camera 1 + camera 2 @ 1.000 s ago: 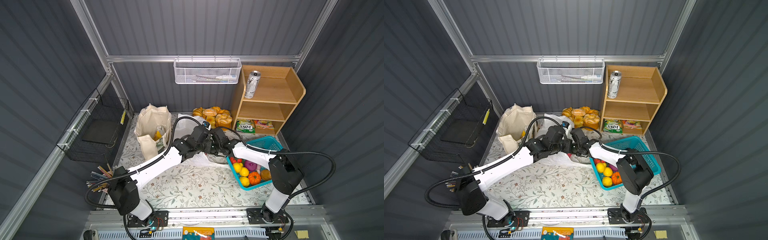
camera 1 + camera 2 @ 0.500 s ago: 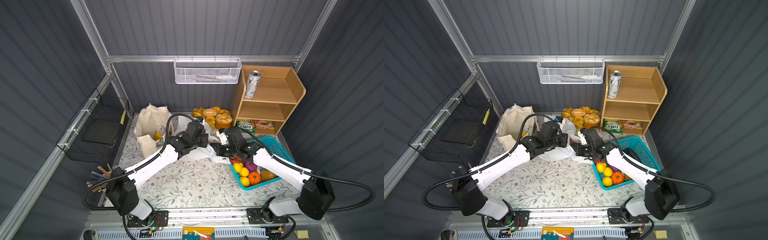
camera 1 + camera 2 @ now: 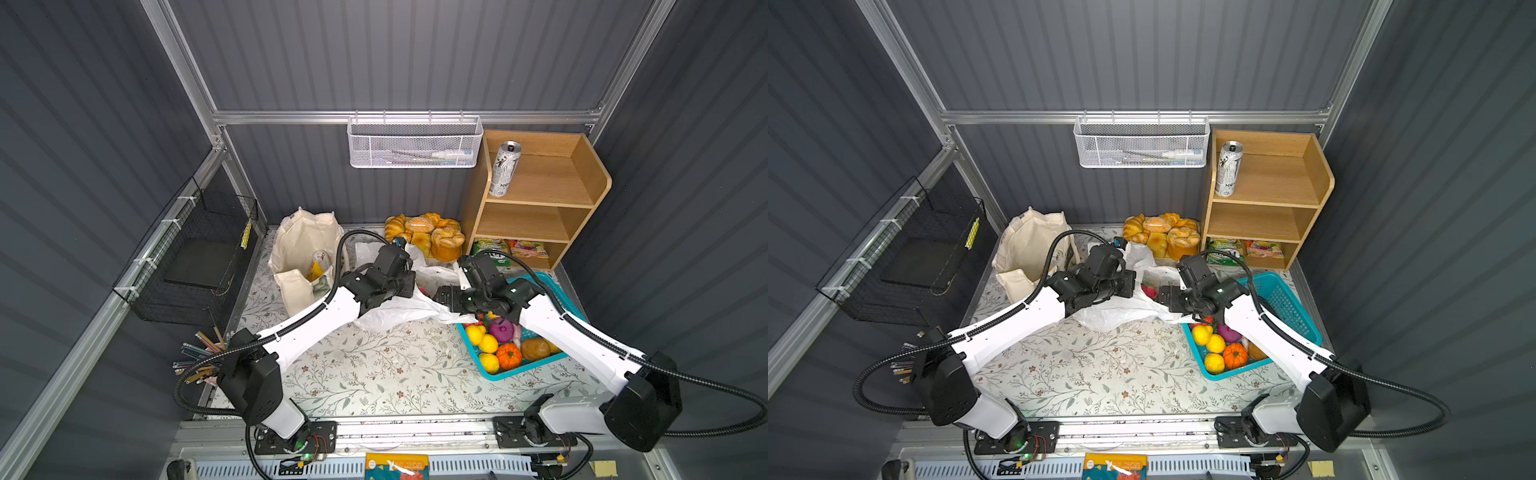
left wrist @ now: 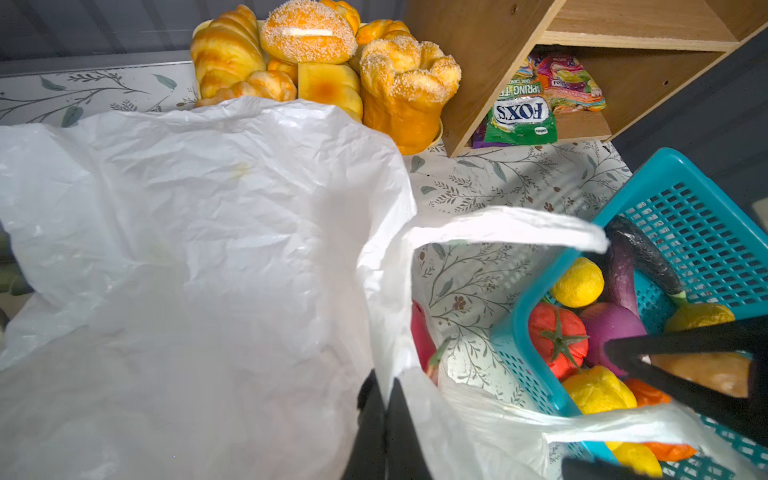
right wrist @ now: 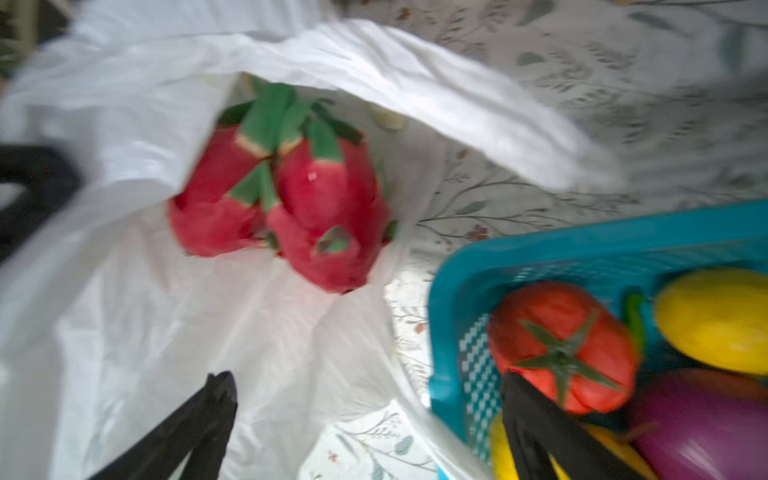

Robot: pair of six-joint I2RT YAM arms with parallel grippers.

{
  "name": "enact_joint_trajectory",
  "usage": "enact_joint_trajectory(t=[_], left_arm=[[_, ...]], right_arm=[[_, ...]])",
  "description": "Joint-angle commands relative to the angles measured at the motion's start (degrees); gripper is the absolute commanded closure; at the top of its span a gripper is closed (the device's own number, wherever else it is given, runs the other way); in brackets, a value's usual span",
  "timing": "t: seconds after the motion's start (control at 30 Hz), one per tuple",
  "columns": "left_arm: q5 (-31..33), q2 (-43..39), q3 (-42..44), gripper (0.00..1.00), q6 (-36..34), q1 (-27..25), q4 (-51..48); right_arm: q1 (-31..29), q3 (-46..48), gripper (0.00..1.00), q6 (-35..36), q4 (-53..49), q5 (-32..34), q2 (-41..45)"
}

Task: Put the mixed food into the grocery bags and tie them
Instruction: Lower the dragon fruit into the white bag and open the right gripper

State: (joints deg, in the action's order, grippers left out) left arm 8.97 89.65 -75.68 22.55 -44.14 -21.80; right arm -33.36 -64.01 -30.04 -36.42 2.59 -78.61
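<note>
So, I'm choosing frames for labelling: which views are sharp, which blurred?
Right wrist view: motion-blurred throughout, dragon fruits and tomato smeared. Left wrist view: bread rolls crisp, the near plastic carrier bag soft. Both top views: sharp, evenly lit, drink can crisp.

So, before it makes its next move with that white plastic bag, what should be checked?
1. Dragon fruits inside the plastic bag: ok.
2. Left gripper pinched shut on the bag's edge: ok.
3. Right gripper open and empty, free to take a handle: ok.
4. Bag handle tied: not ok, it hangs loose.
5. Drink can bagged: not ok, it stands on the wooden shelf.
6. Canvas tote tied: not ok, its mouth is open.
</note>
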Motion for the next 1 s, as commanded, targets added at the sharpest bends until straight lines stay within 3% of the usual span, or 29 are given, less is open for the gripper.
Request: enact_joint_trajectory(t=[0.0, 0.23, 0.43, 0.67, 0.83, 0.97], left_arm=[[-0.5, -1.5, -0.4, 1.00, -1.3, 0.4, 0.0], [-3.4, -2.7, 0.9, 1.00, -0.9, 0.4, 0.3], [-2.8, -4.6, 2.8, 1.00, -0.2, 0.4, 0.6], [-2.3, -6.0, 3.0, 1.00, -0.7, 0.4, 0.3], [-1.9, -6.5, 2.9, 1.00, -1.0, 0.4, -0.1], [-1.8, -6.4, 2.8, 1.00, -1.0, 0.4, -0.4]], right_arm=[[-0.8, -3.7, 0.01, -3.1, -5.2, 16.2, -5.9], [-2.4, -13.3, 0.01, -8.2, -5.4, 20.4, -16.2], [0.8, -14.1, 0.01, -8.0, -4.5, 18.8, -10.8], [8.7, -2.9, 0.01, -4.7, 3.1, 2.8, 4.5], [13.1, 0.3, 0.01, -3.1, 8.6, -9.8, 4.1], [14.2, 0.7, 0.01, -3.8, 10.9, -16.1, 0.9]])
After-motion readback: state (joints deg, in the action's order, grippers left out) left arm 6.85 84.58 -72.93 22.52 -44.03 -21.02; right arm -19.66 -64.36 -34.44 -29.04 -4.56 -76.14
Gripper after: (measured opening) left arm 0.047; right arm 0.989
